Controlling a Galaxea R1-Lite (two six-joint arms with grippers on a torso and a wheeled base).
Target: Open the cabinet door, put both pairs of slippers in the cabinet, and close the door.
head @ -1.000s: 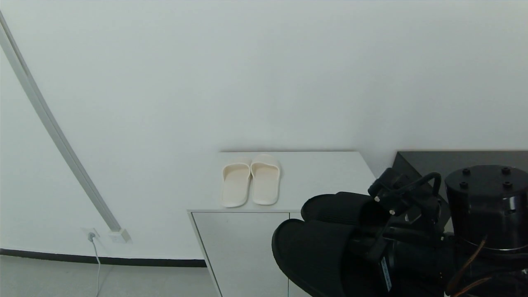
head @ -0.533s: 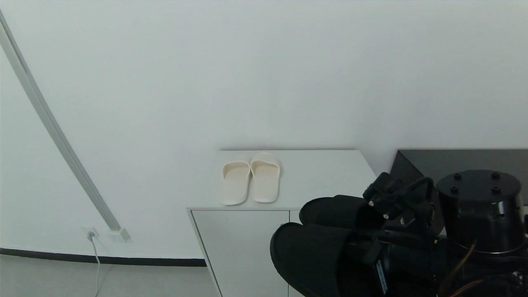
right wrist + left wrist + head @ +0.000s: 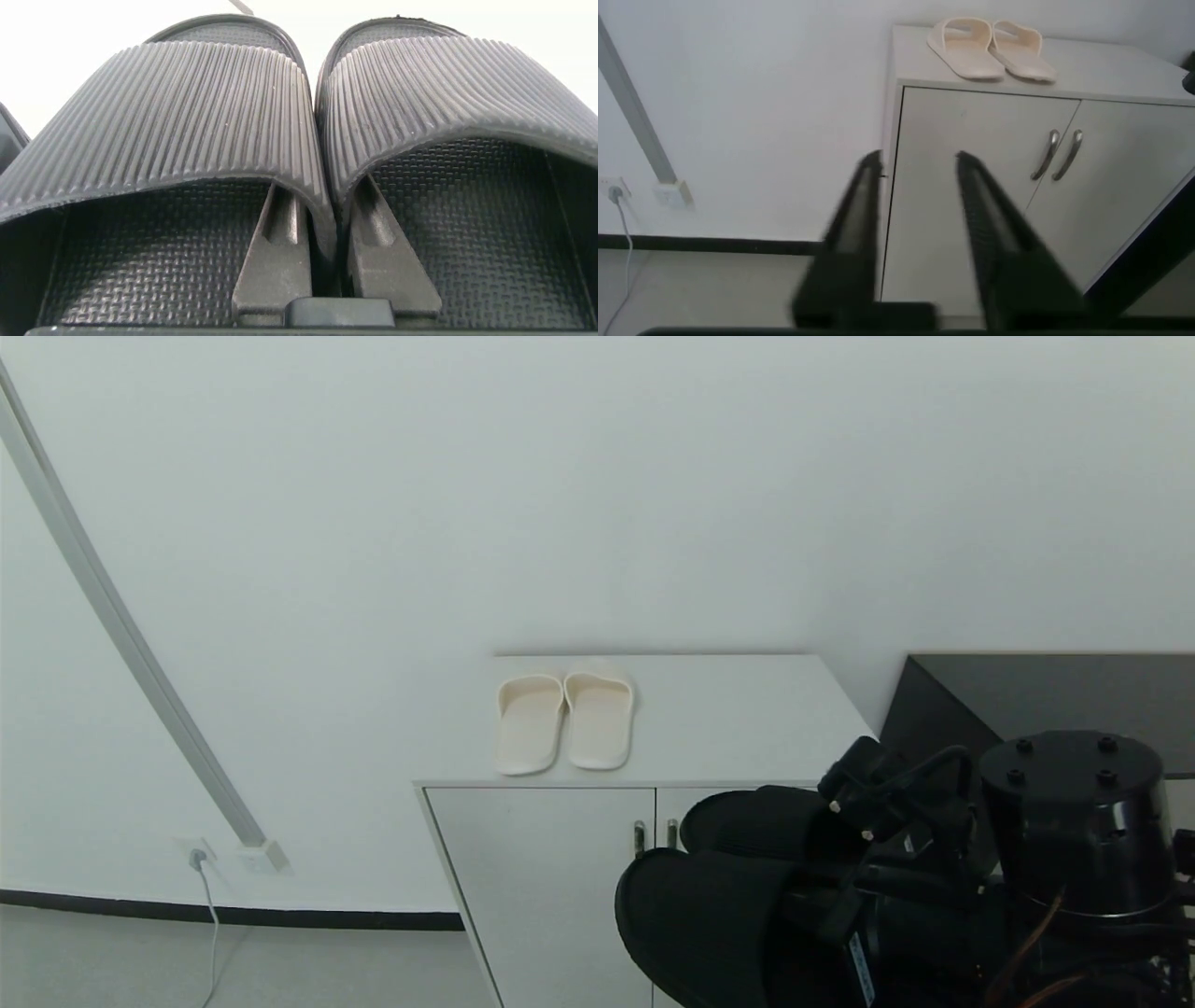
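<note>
Before the closed cabinet doors: right gripper clamps black slippers; left gripper gapes wide, handle pull likely next.

A plain white wall faces me, and a grey rail slants down it to a small box just above the black skirting. Beside the box, a pale cable hangs from a wall socket towards the grey floor. A dark, flat-topped piece of furniture stands against the wall at the right.
</note>
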